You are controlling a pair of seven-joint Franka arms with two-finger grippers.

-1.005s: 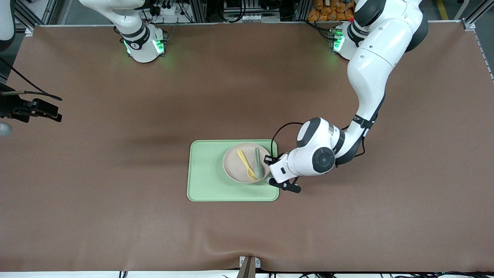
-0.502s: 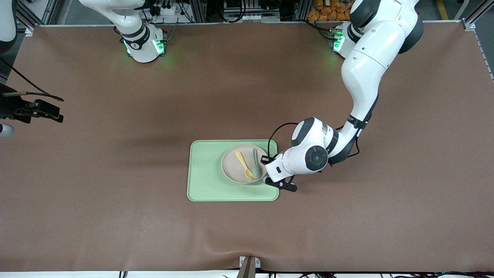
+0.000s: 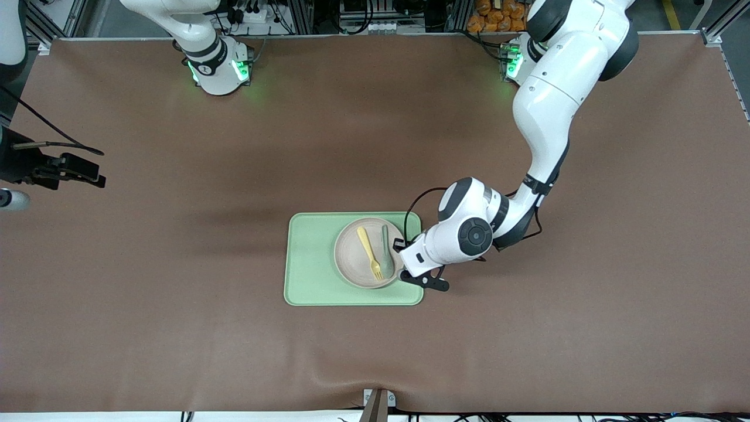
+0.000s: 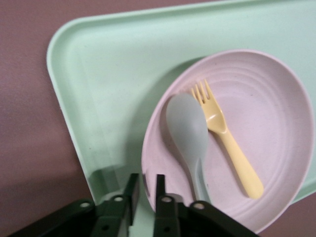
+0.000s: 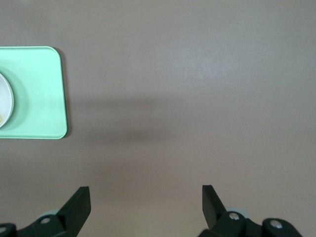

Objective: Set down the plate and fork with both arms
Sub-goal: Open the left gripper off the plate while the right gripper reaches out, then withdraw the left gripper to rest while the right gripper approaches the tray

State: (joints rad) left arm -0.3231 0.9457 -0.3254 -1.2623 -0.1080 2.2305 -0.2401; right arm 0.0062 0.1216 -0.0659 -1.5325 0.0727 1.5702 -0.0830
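The cream plate [image 3: 351,258] lies on the light-green tray [image 3: 310,264], toward the left arm's end of it. The yellow fork [image 3: 370,253] lies in the plate beside a grey-green spoon [image 3: 387,252]. My left gripper [image 3: 404,272] is at the plate's edge toward the left arm's end. In the left wrist view the left gripper [image 4: 146,177] is opening at the plate's [image 4: 276,108] rim, one finger inside and one outside, with the fork [image 4: 227,143] and spoon [image 4: 187,133] close by. My right gripper [image 5: 144,190] is open and empty, over bare table at the right arm's end.
The tray [image 4: 108,74] sits mid-table on a brown mat. The right wrist view shows one end of the tray [image 5: 34,94] and a sliver of the plate [image 5: 5,101]. A bracket [image 3: 378,404] sticks up at the table's front edge.
The left gripper has moved toward the right arm's end with the plate in it, sliding the plate, fork and spoon a little across the tray. The right hand has drifted slightly toward the tray.
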